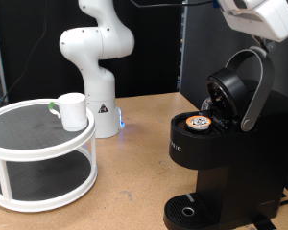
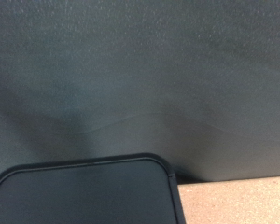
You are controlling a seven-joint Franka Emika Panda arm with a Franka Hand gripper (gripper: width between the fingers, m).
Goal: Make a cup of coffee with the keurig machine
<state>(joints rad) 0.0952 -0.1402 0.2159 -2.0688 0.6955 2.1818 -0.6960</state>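
Ext view: keurig machine point(image 1: 216, 163) sits at about 4 o'clock in frame, lid swung up and back — silver-grey handle point(image 1: 254, 81) arcs over the open head. Coffee pod point(image 1: 198, 123), printed lid up, is seated in the brew chamber, so the pod-load step looks done and the lid is open prob because it hasn't been closed on the pod yet. Drip tray point(image 1: 186, 209) at 6 o'clock has nothing on it.

Cup point(image 1: 73, 111) is at about 9 o'clock, upright on the top tier of a round two-tier white rack point(image 1: 38, 144), handle side facing frame left. Well apart from the machine, not under the spout. Judging by that, the cup hasn't been brought over.

Robot base and lower links point(image 1: 96, 57) stand at 11–12 o'clock behind the rack. A white chunk of the arm point(image 1: 264, 14) pokes in at 1 o'clock, above the raised lid handle — gripper itself isn't visible here.

Wrist view: no fingers in the pic, so can't tell if they're apart or together, and nothing shows as held. Mostly a dark grey backdrop point(image 2: 140, 75); a dark rounded-corner flat surface point(image 2: 84, 191) low in the pic, sliver of tan tabletop point(image 2: 238, 201) next to it. Can't say what the dark surface is — maybe the machine's body.
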